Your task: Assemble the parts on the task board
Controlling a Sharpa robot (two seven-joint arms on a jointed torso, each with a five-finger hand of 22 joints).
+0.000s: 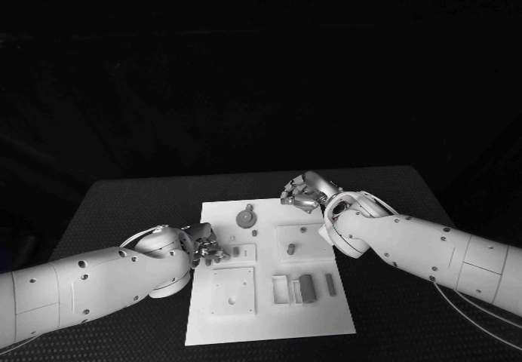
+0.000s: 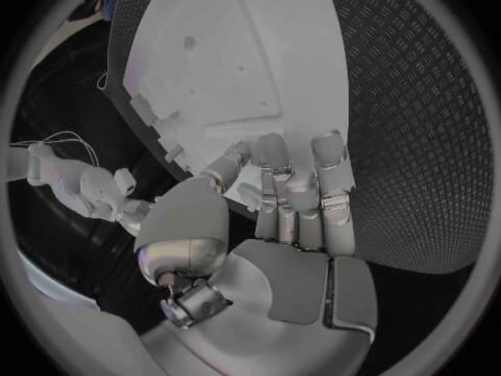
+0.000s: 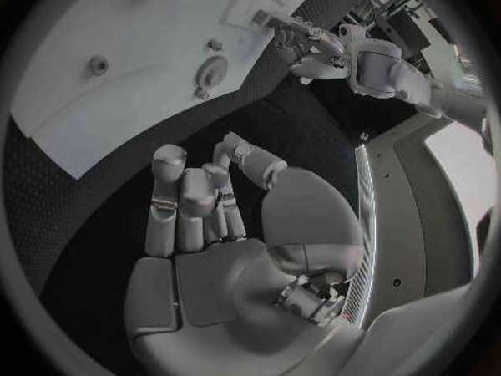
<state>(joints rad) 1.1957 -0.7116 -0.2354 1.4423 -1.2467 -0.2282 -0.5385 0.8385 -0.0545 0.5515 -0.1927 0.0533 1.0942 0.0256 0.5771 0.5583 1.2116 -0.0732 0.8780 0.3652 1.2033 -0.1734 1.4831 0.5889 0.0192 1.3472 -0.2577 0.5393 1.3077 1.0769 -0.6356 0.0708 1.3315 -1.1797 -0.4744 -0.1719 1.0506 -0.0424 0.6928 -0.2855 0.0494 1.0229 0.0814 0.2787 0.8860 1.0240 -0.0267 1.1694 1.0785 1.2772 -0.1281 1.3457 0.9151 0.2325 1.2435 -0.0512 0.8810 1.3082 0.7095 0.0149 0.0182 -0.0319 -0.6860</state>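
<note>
The task board (image 1: 266, 302) lay in the middle of the black worktop (image 1: 403, 317), its grey parts (image 1: 307, 286) spread across it. The left hand (image 1: 207, 245) rested at the board's left edge, fingers (image 2: 274, 167) loosely apart, holding nothing. The right hand (image 1: 305, 194) hovered at the far right corner, fingers (image 3: 167, 192) also empty and apart.

my arms (image 1: 98, 275) are white, my hands silver: the left hand (image 2: 292, 217) and right hand (image 3: 209, 217) have pale grey palms and shiny metal bands on the fingers. the board (image 1: 266, 302) is white, with grey parts (image 1: 305, 286) on it. the table (image 1: 403, 302) is black, with a raised diamond tread pattern.
</note>
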